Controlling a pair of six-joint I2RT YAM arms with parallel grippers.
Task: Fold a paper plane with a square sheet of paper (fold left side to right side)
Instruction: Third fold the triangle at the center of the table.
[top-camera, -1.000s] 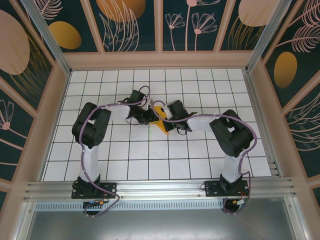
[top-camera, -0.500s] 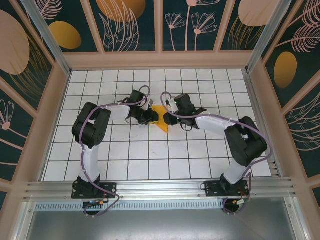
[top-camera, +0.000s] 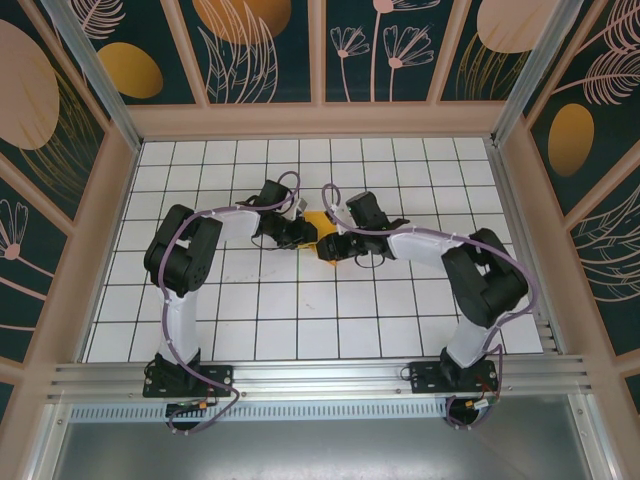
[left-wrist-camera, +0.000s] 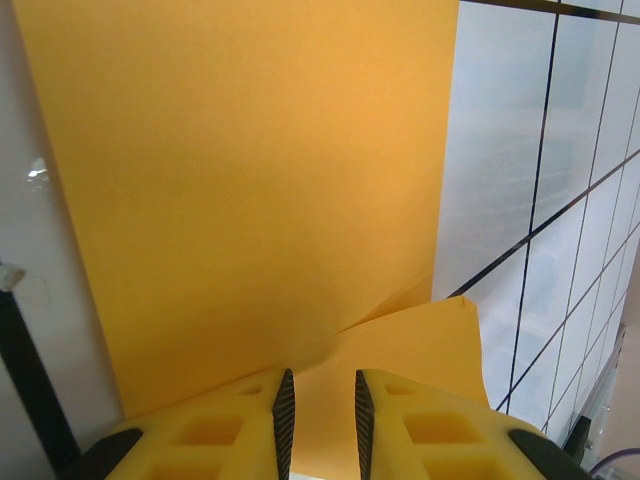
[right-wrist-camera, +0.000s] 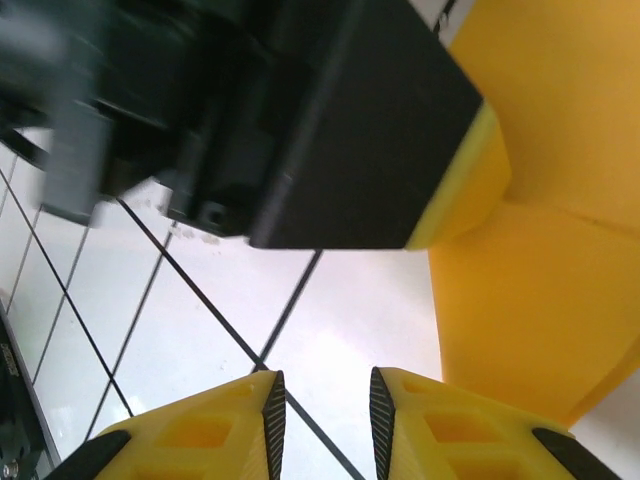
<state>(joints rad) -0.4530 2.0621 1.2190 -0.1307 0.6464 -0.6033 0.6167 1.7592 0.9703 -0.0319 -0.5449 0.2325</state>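
Observation:
The square sheet of paper (top-camera: 317, 222) is a small folded orange-yellow shape on the white tiled floor, mid-table, mostly covered by the two grippers that meet over it. In the left wrist view the paper (left-wrist-camera: 250, 180) takes up most of the frame, with a raised flap edge running toward my left gripper (left-wrist-camera: 320, 420). Its jaws stand a little apart over the paper. My left gripper (top-camera: 306, 238) comes in from the left. My right gripper (top-camera: 328, 247) sits just right of it. In the right wrist view the right gripper (right-wrist-camera: 322, 425) is open over bare tile, with the paper (right-wrist-camera: 540, 200) to its right.
The left gripper's black finger with a yellow tip (right-wrist-camera: 350, 130) sits low, just beyond the right gripper's jaws. White tiled floor (top-camera: 300, 310) spreads round the arms. Wooden walls (top-camera: 320, 122) with dark floral panels enclose it on three sides.
The right gripper has opened. Its arm lifted off the paper, and now hangs above the table near the left gripper. Less of the paper shows now. The left arm has stayed put.

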